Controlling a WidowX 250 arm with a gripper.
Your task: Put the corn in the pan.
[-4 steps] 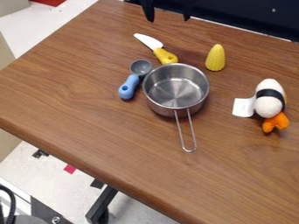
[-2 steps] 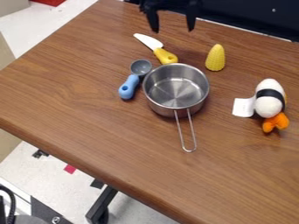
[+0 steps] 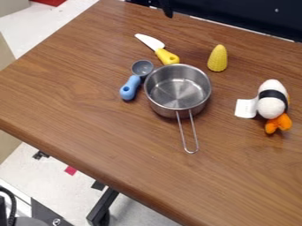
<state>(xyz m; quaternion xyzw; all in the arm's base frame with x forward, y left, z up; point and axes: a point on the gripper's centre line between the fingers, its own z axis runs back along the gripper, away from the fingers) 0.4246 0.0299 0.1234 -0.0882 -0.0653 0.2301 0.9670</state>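
At the top edge, left of centre, part of the black gripper [image 3: 167, 8] shows against the dark background, beyond the knife and up and to the left of the corn. The yellow corn [image 3: 217, 58] stands upright on the table, just behind and to the right of the pan, apart from it. The steel pan [image 3: 178, 89] sits near the middle with nothing inside, its wire handle extending toward the front.
Left of the pan lie a yellow-handled knife [image 3: 167, 57] and a blue-handled measuring spoon [image 3: 130, 88]. A white, black and orange plush toy [image 3: 272, 104] with a white tag lies at the right. The wooden table's [image 3: 88, 150] front edge slants across the lower left.
The gripper first came further into view from the top edge, then drew back up toward it, with less of it showing now. The corn and pan have stayed put.
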